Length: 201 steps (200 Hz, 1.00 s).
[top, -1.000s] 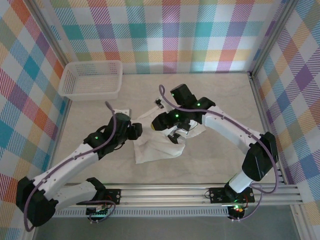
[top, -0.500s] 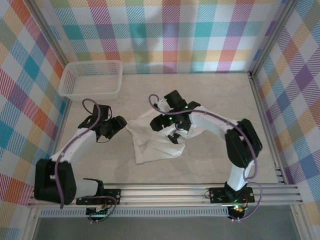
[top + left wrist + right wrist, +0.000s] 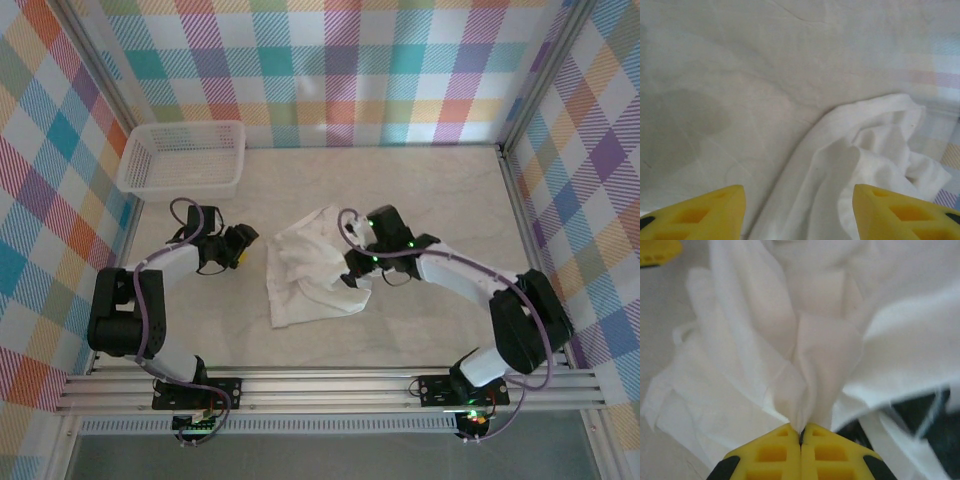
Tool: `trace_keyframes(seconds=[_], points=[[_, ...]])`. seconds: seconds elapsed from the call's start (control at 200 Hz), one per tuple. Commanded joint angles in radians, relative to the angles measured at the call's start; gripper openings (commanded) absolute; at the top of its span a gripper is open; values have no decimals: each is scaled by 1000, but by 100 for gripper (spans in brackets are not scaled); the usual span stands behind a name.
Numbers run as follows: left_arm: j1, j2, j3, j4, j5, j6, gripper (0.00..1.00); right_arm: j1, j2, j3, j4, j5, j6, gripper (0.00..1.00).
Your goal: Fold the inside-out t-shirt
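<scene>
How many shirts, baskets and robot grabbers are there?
T-shirts: 1, the white t-shirt
Baskets: 1, the white basket
Grippers: 2, the left gripper and the right gripper
Total: 4

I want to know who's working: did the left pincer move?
Yes. The left pincer drew back leftward, nearer the basket, away from the t-shirt.
</scene>
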Motion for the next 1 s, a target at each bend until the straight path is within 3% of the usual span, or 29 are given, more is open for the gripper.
trace_keyframes(seconds=[0.0, 0.095, 0.215, 0.415, 0.545, 0.69, 0.78, 0.87, 0.92, 1.0], points=[[-24, -82, -20, -8, 61, 24, 58, 12, -3, -131, 3, -48, 140, 7], [-69, -118, -16, -81, 56, 63, 58, 43, -37, -221, 2, -93, 246, 22], [-107, -150, -9, -131, 32, 91, 59, 62, -143, -272, -65, -38, 271, 27], [-188, -124, 85, -201, -23, 170, 59, 64, -291, -145, -106, -10, 117, 52], [-212, -182, 73, -147, -90, 143, 59, 64, -184, 36, -24, -9, -23, 62], [-214, -298, 54, -153, -154, 133, 60, 63, 126, 359, -153, 25, -163, 66], [-214, -343, 61, -201, -167, 153, 62, 53, 309, 514, -203, 56, -164, 66], [-214, -371, 54, -266, -171, 155, 62, 53, 454, 638, -258, 5, -154, 65], [-214, -388, 39, -264, -175, 146, 62, 53, 511, 677, -280, -28, -139, 58], [-214, -404, 18, -260, -184, 137, 63, 52, 523, 681, -282, -72, -111, 39]])
